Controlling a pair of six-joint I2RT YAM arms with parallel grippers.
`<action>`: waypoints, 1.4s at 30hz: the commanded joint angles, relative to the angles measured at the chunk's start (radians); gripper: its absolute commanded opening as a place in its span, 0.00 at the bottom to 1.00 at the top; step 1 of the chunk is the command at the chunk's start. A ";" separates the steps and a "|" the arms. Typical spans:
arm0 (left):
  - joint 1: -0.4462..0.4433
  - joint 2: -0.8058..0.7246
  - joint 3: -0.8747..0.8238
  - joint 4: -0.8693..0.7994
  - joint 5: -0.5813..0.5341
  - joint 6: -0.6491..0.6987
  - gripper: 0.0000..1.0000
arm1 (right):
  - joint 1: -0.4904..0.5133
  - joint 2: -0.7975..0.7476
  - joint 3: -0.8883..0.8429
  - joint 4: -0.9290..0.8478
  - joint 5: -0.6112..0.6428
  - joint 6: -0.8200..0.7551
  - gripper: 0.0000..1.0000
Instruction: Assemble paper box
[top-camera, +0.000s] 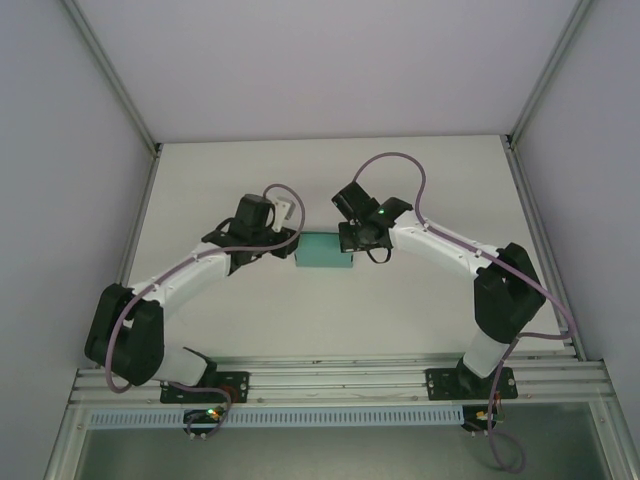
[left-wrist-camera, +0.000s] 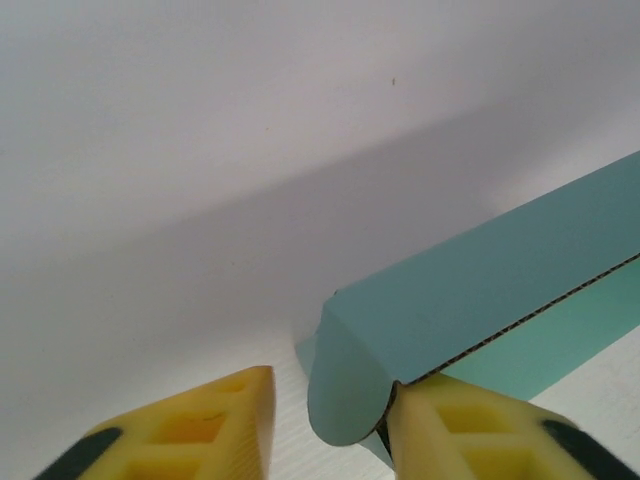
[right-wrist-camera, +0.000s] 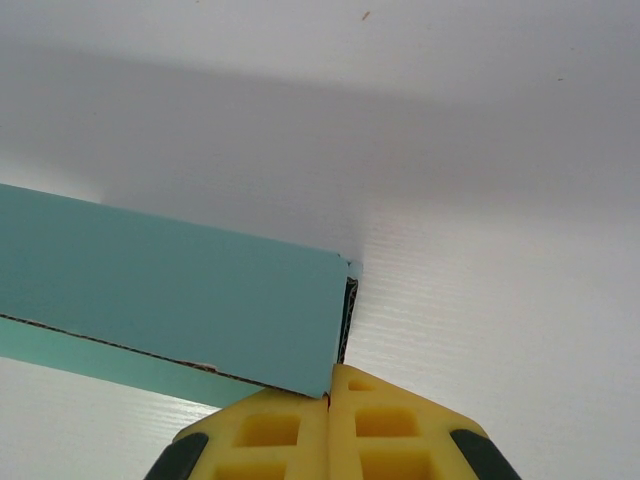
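paper box (top-camera: 325, 250): between both fingers | left fingers (left-wrist-camera: 228, 425): spread, rounded flap touching one | right fingers (right-wrist-camera: 285, 432): pressed together at its corner | look: teal, walls folded up

Top cam looks down from behind; wrist cams close-up at opp. ends of paper box (top-camera: 325, 252).
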 joint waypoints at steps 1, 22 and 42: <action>-0.007 0.025 0.042 0.013 -0.038 0.039 0.28 | 0.000 0.027 0.001 -0.063 -0.026 -0.019 0.00; -0.044 0.053 0.207 -0.336 0.092 -0.072 0.00 | 0.040 0.058 0.004 -0.122 0.165 -0.014 0.00; 0.094 0.087 0.234 -0.342 0.429 -0.339 0.00 | 0.154 0.056 -0.124 0.040 0.240 -0.050 0.00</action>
